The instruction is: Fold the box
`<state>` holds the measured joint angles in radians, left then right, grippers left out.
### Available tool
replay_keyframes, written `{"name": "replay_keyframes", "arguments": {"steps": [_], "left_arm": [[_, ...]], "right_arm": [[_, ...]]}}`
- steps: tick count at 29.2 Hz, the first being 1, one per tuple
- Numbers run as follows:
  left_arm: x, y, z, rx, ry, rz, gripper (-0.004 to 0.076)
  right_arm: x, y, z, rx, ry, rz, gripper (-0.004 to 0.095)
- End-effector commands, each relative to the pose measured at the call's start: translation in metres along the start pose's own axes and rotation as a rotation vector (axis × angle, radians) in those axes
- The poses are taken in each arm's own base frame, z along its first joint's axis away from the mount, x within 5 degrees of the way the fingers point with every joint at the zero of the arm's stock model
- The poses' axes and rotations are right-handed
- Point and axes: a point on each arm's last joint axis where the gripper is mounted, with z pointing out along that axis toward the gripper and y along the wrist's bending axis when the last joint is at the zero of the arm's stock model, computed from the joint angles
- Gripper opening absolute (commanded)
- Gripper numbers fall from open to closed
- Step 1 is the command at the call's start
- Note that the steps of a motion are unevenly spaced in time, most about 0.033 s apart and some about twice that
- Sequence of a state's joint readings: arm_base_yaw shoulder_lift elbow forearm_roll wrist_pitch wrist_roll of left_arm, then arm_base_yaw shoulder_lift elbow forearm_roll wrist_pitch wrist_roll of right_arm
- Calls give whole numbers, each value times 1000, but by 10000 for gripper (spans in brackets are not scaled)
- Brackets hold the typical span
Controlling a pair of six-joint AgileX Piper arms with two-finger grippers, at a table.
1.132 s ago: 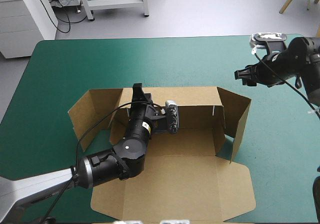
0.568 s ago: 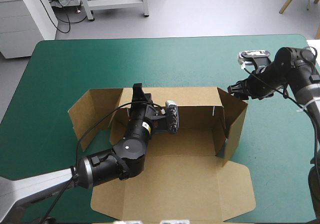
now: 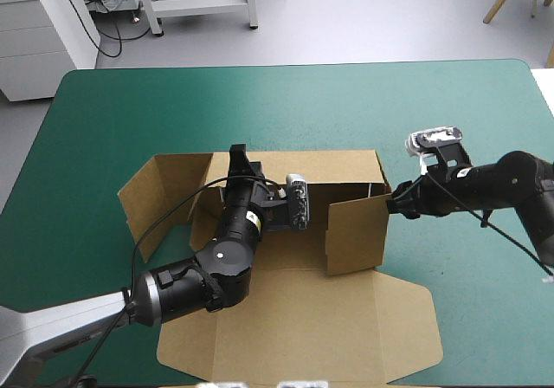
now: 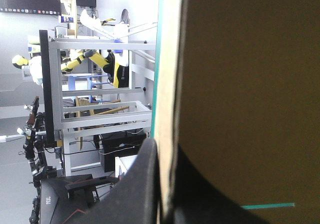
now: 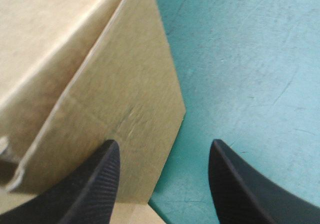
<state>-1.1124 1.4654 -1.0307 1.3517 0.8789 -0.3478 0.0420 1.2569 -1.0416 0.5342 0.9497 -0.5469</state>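
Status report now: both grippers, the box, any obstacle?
Left gripper shut on box, back wall. Right gripper open, at right flap. No obstacle seen.

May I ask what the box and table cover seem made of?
The box looks like brown cardboard, matte: crisp fold lines and a pale cut edge show. The cover seems a teal-green mat, dull, with fine scuffs; rubber or vinyl, unclear.

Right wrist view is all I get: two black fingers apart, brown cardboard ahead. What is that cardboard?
Observer: The right wall of a box whose lid lies flat on the table.
Operator: Where is the other arm?
Observer: The left gripper is at the box's far wall, near its left end.
Operator: Holding it?
Observer: Yes; the left wrist view shows its fingers shut on that wall's top edge.
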Motion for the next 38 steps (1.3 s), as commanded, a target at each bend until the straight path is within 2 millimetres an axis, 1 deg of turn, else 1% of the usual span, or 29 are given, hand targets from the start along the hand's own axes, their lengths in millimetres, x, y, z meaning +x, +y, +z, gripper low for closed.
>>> {"name": "replay_keyframes", "arguments": {"steps": [1,3,7,11,14,17,27,34,38], "left_arm": [[-1,20,-10,-71,-37,-27,-10],[-1,20,-10,-71,-37,-27,-10],[-1,20,-10,-73,-38,-34,-10],[-1,20,-10,-73,-38,-34,-10],[-1,20,-10,-73,-38,-32,-10],[-1,20,-10,-73,-38,-30,-10],[-1,20,-10,-73,-38,-30,-10],[-1,20,-10,-73,-38,-30,-10],[-1,20,-10,-73,-38,-30,-10]], "right_arm": [[6,13,-12,-39,-102,-49,483],[17,16,-13,-39,-108,-73,483],[28,22,-16,-65,-128,-117,483],[32,27,-15,-104,-147,-183,487],[34,28,-13,-124,-149,-217,526],[32,27,-13,-110,-166,-212,572],[28,27,-13,-105,-209,-185,574],[23,43,-4,-37,-232,-202,572],[21,51,0,14,-239,-159,572]]}}
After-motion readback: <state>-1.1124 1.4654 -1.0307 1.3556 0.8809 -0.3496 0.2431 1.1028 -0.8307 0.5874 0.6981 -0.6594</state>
